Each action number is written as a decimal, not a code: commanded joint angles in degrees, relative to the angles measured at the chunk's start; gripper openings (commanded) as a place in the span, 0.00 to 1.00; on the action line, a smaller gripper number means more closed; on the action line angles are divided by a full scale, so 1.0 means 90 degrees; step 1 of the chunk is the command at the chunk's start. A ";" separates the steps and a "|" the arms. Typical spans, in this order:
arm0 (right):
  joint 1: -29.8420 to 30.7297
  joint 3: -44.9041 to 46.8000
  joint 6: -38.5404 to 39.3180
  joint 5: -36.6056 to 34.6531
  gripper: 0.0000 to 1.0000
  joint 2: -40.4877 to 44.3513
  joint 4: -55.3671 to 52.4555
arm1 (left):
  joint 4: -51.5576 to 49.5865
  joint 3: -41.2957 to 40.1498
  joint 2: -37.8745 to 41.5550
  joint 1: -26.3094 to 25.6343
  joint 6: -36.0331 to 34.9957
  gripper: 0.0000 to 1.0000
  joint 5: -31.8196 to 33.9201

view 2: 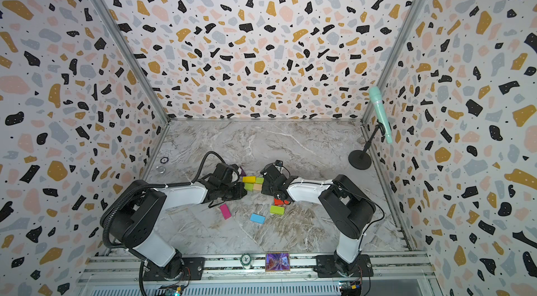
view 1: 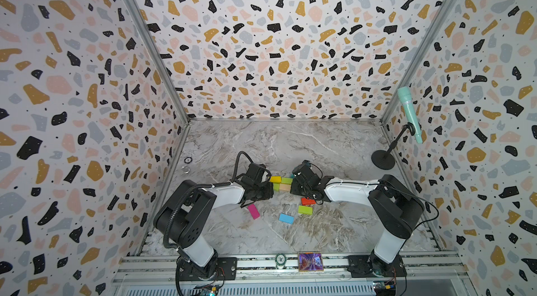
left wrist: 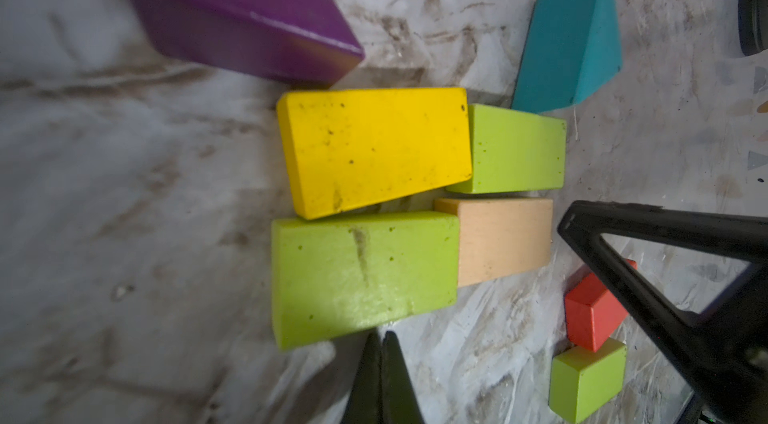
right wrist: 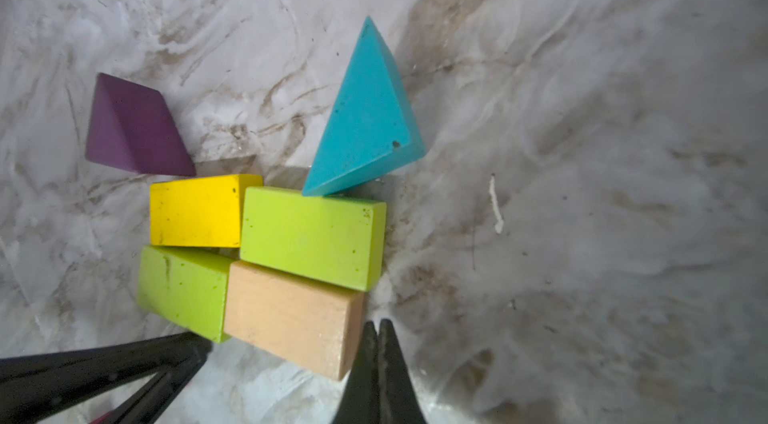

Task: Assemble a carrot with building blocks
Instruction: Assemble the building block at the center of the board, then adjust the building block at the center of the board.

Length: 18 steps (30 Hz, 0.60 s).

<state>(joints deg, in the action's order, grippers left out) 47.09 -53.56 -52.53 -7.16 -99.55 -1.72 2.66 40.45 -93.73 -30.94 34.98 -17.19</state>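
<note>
A: Step?
B: Carrot (view 1: 280, 183) mid-frame in both top views, two rows laid. Left fingers (left wrist: 370, 384) and right fingers (right wrist: 395, 380) pinched shut, empty.
A: Next?
B: Open, fetch red brick (view 1: 307, 201) lower right of it for row three.

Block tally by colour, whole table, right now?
yellow block: 1
green blocks: 3
tan block: 1
red block: 1
pink block: 1
blue block: 1
purple wedge: 1
teal wedge: 1
Total: 10
</note>
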 commanded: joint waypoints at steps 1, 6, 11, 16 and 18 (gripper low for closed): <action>-0.0022 0.0108 -0.0095 -0.0153 0.00 0.0530 -0.0261 | -0.0031 0.0162 -0.0095 -0.0039 -0.0029 0.00 0.0106; -0.0008 0.0317 -0.0159 -0.0171 0.01 0.0945 -0.0342 | -0.0023 0.0257 -0.0180 -0.0071 -0.0068 0.00 0.0113; -0.0008 0.0524 -0.0257 -0.0221 0.01 0.1124 -0.0338 | -0.0023 0.0364 -0.0225 -0.0088 -0.0088 0.00 0.0121; 0.0015 0.0595 -0.0297 -0.0201 0.01 0.1095 -0.0322 | -0.0031 0.0381 -0.0210 -0.0117 -0.0104 0.00 0.0143; 0.0048 0.0595 -0.0320 -0.0196 0.01 0.1071 -0.0281 | -0.0033 0.0398 -0.0217 -0.0127 -0.0109 0.00 0.0145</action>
<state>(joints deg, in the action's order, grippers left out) 47.18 -48.12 -54.57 -8.16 -90.94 -3.20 2.63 42.39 -95.39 -31.68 34.89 -16.40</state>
